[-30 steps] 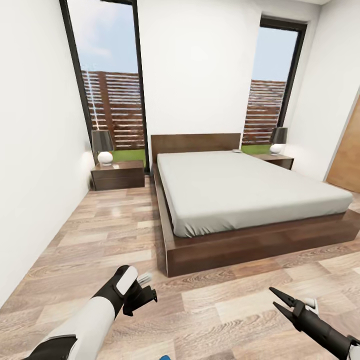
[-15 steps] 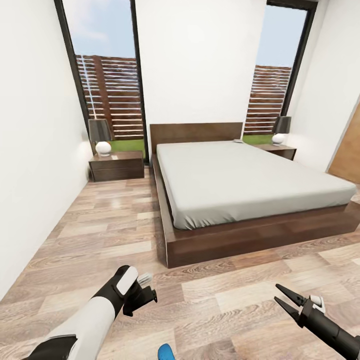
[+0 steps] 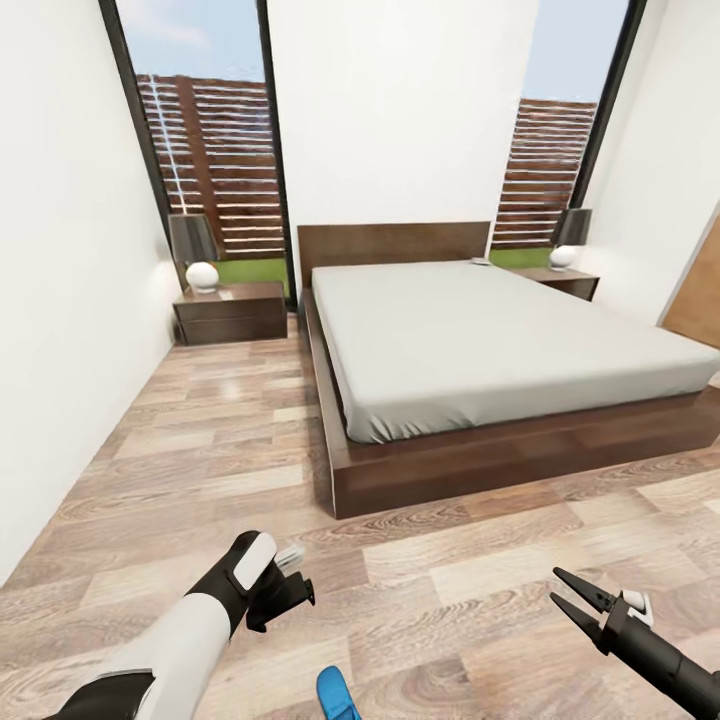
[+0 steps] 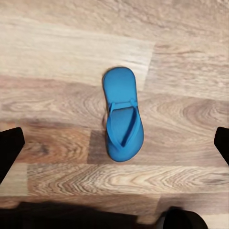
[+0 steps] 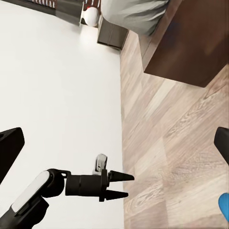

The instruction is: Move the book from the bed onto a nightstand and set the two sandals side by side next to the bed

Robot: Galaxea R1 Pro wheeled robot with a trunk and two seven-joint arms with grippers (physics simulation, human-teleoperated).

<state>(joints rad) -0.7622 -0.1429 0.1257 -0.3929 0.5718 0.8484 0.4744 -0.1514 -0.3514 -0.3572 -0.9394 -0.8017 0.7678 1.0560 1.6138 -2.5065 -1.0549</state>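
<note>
One bright blue sandal (image 3: 335,695) lies on the wood floor at the near edge of the head view, between my arms. It also lies flat, strap up, in the left wrist view (image 4: 123,114). My left gripper (image 3: 298,584) hangs open above the floor just left of it, with nothing held. My right gripper (image 3: 556,586) is open and empty over the floor at the lower right. The bed (image 3: 480,340) stands ahead. A small flat thing, probably the book (image 3: 478,262), lies on the mattress by the headboard's right end. One nightstand (image 3: 232,312) flanks the bed on the left and the other nightstand (image 3: 562,282) on the right.
Each nightstand carries a lamp (image 3: 198,262). A white wall (image 3: 60,300) runs along the left, leaving a floor aisle (image 3: 220,430) beside the bed. A wooden door (image 3: 700,300) is at the right edge. Tall windows stand behind the nightstands.
The whole view has shifted, so the camera moved: the bed sits higher in the picture and more of the blue sandal shows at the bottom. Both grippers keep their open poses.
</note>
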